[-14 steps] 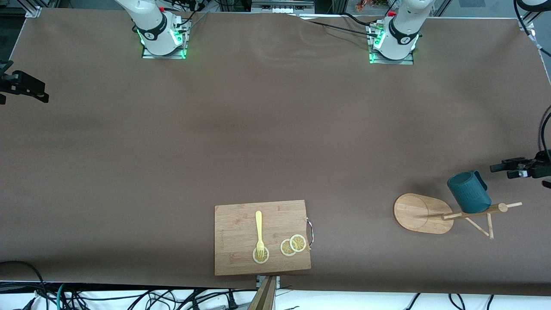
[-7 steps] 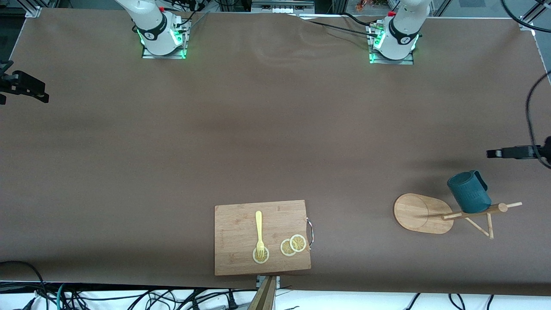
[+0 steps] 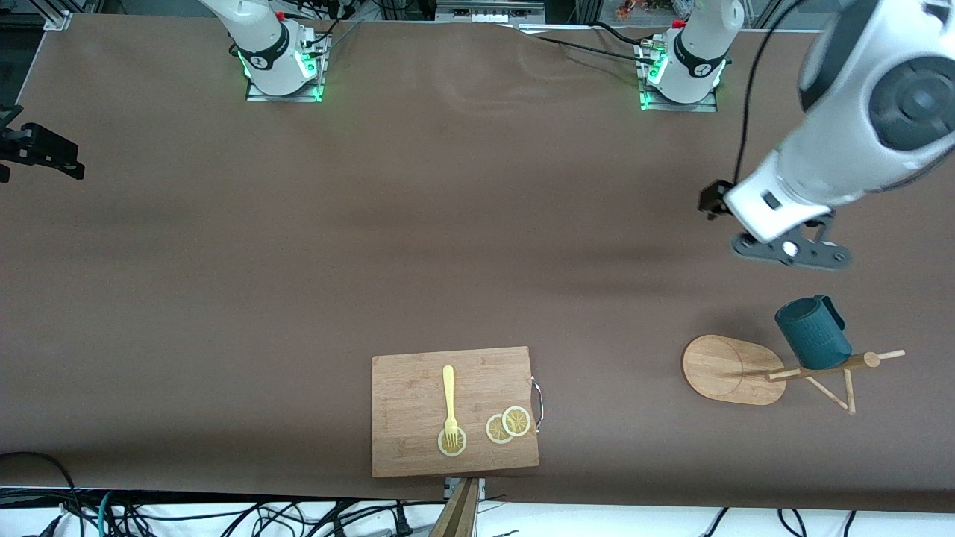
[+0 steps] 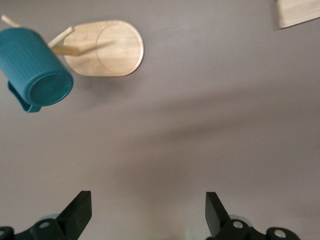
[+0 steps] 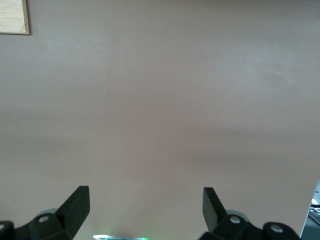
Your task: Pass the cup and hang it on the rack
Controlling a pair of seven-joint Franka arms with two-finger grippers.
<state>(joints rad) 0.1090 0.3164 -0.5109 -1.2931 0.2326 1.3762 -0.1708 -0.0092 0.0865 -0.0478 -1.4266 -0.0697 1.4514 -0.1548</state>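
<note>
The dark teal cup [image 3: 813,335] hangs on a peg of the bamboo rack [image 3: 727,369], near the left arm's end of the table. In the left wrist view the cup [image 4: 35,70] shows its underside, beside the rack's oval base [image 4: 107,47]. My left gripper [image 4: 147,212] is open and empty, high over bare table beside the rack. Its arm [image 3: 850,127] looms large in the front view. My right gripper [image 5: 145,210] is open and empty over bare table, and shows at the edge of the front view [image 3: 45,153].
A wooden cutting board [image 3: 455,410] lies near the front edge, with a yellow fork [image 3: 449,399] and several lemon slices [image 3: 507,425] on it. Its corner shows in both wrist views [image 4: 297,12] [image 5: 12,15]. Brown cloth covers the table.
The left arm has swung up and inward from the table's edge and now fills the upper corner of the front view. Cup, rack and right arm have not moved.
</note>
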